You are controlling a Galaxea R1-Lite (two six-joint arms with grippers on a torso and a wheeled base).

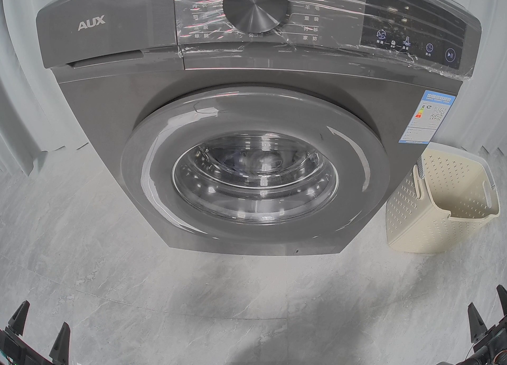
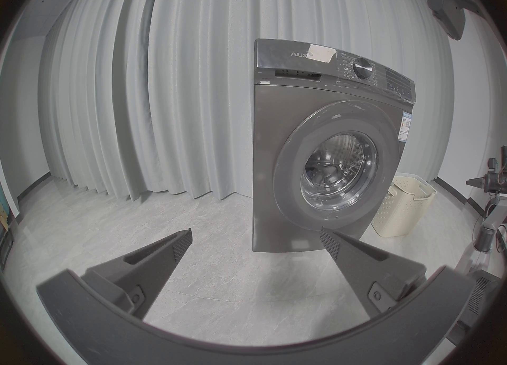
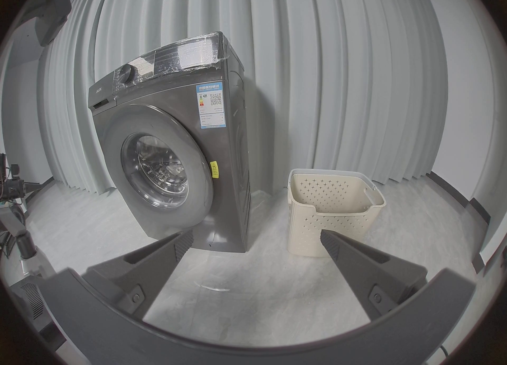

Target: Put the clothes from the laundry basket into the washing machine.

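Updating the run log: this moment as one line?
grey front-loading washing machine: round door shut; cream perforated plastic laundry basket: upright beside machine; left gripper: open, empty; right gripper: open, empty

Grey front-loading washing machine (image 1: 253, 176), door shut; cream perforated laundry basket (image 1: 409, 218) upright just beside it.

The floor (image 1: 158, 287) is pale grey, marble-veined tile with thin seams between large slabs. A grey front-loading washing machine (image 1: 253, 118) stands upright on it toward the floor's far edge, where a pleated white curtain (image 2: 158, 91) comes down to the tiles, and its round door is closed. On the machine's right, a cream perforated laundry basket (image 1: 438, 202) sits upright on the tiles just beside it, with a narrow strip of floor showing between them.
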